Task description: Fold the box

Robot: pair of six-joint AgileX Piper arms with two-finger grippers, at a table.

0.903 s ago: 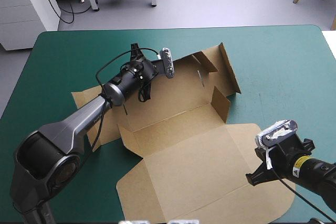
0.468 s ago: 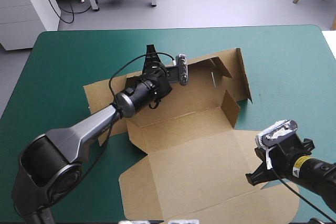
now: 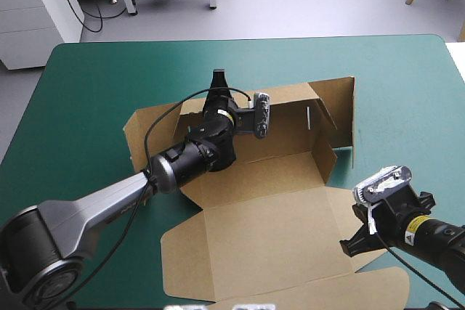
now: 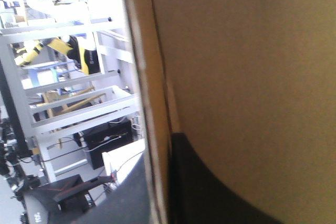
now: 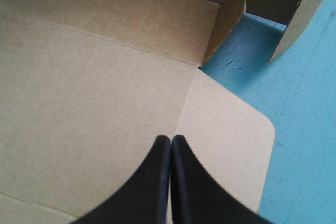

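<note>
High view is showing the brown cut-board box (image 3: 261, 230) with far walls raised; left gripper (image 3: 218, 78) is clamping one wall; right gripper (image 5: 171, 139), fingers pressed together, is hanging over the flat panel.

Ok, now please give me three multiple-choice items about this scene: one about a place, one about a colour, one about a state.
1. Where does the left claw grip the box?
A. its near lid panel
B. its raised far wall
C. nowhere, it rests on the cover

2. What colour is the table cover?
A. red
B. white
C. teal-green

3. What state is the right claw in?
A. shut, fingers meeting in a point
B. wide open
C. clamped on a T-shirt

Answers: 1 B, the left wrist view shows a board edge between its fingers. 2 C, it is seen all around the box. 3 A, the right wrist view shows them meeting over flat board.
</note>
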